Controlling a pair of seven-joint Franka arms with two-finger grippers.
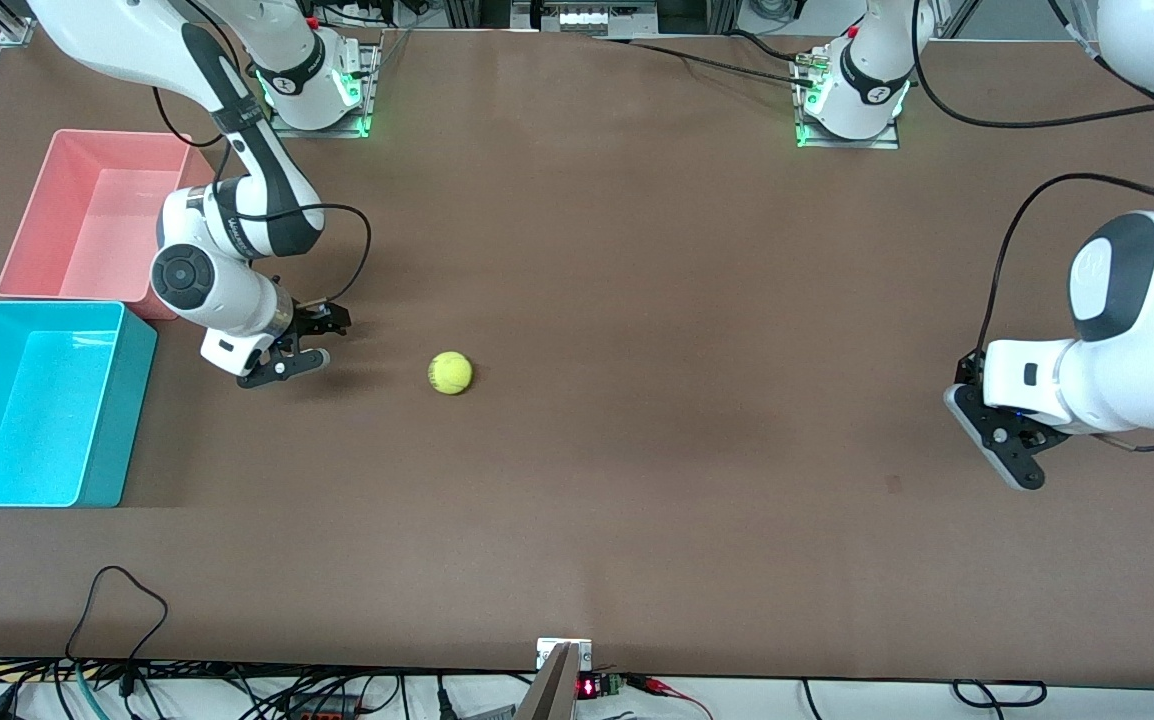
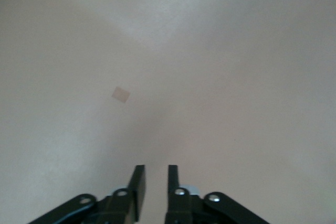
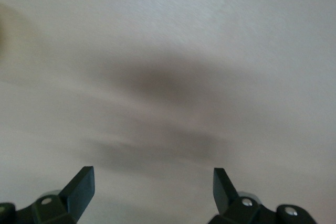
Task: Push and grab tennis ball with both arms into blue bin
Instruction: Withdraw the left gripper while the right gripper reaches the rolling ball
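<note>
The yellow-green tennis ball (image 1: pixel 450 372) rests on the brown table, around its middle. My right gripper (image 1: pixel 325 340) hangs low over the table beside the ball, between it and the bins, with its fingers (image 3: pixel 83 183) spread wide and nothing between them; it is open (image 3: pixel 153 182). The blue bin (image 1: pixel 97 420) stands with nothing in it at the right arm's end of the table. My left gripper (image 1: pixel 997 440) moves high over bare table at the left arm's end, apart from the ball. It (image 2: pixel 156 174) shows a narrow gap between its fingers (image 2: pixel 137 182) and holds nothing.
A pink bin (image 1: pixel 32 230) with nothing in it stands beside the blue bin, farther from the front camera. A small pale patch (image 2: pixel 121 94) marks the table under the left gripper. Cables run along the table's front edge (image 1: pixel 337 665).
</note>
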